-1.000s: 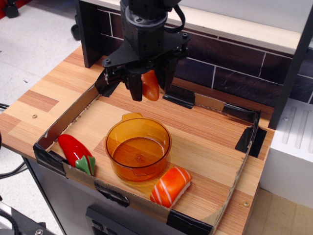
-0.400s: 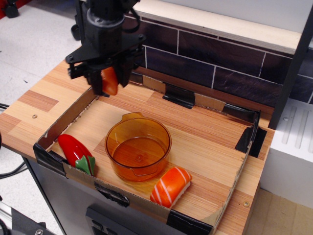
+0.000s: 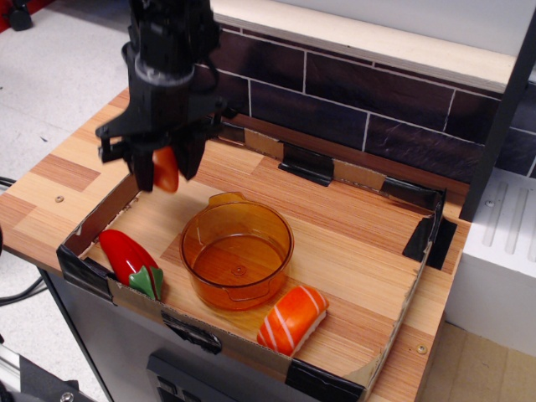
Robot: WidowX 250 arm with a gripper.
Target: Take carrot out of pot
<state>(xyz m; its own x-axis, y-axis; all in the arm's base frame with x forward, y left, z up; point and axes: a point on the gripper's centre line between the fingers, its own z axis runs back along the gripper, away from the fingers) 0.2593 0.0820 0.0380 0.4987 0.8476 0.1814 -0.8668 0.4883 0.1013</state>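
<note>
The amber translucent pot (image 3: pixel 237 255) stands in the front middle of the cardboard-walled tray, with nothing visible inside it. My black gripper (image 3: pixel 164 174) hangs above the tray's left part, to the upper left of the pot. It is shut on the small orange carrot (image 3: pixel 166 169), which points down between the fingers and is held clear of the tray floor.
A red pepper with a green stem (image 3: pixel 130 260) lies at the tray's front left corner. A salmon sushi piece (image 3: pixel 292 319) lies at the front, right of the pot. The tray's low cardboard wall (image 3: pixel 109 209) runs below the gripper. A dark brick backsplash (image 3: pixel 377 109) stands behind.
My gripper has carried the carrot from above the tray's back middle to the left and down toward the front left. The pot, pepper and sushi have not moved.
</note>
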